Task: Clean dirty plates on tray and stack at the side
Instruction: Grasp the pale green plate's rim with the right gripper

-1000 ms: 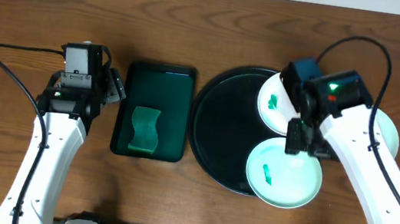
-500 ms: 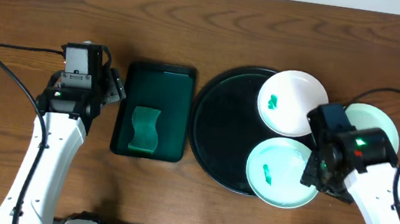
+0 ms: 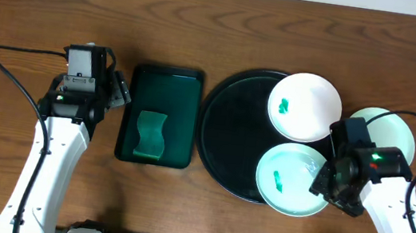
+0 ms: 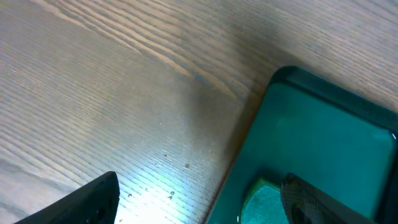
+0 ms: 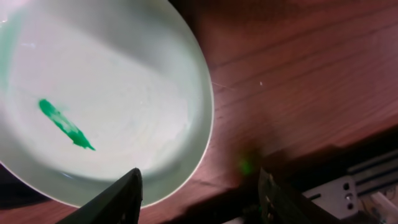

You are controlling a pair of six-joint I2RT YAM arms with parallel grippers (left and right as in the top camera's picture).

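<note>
**Overhead tally: 1 of 3 looks done, 2 to go**

Directly under the right pincer (image 3: pixel 323 184), whose fingers stand apart above its rim and grip nothing, lies a smeared plate (image 3: pixel 284 179). Beyond the pincer, a 2nd smeared plate (image 3: pixel 302 106) rests on the black tray (image 3: pixel 227 127). Behind it, off the tray, sits a 3rd plate (image 3: pixel 390 128), seemingly clean. The left pincer (image 3: pixel 120 89) gapes wide near the sponge (image 3: pixel 151 135). Judging by this, both wipes and the stacking are left.

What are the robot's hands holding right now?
Nothing. The left gripper hangs open above the table. The right gripper is open too, with the rim of a plate below its fingers.
</note>
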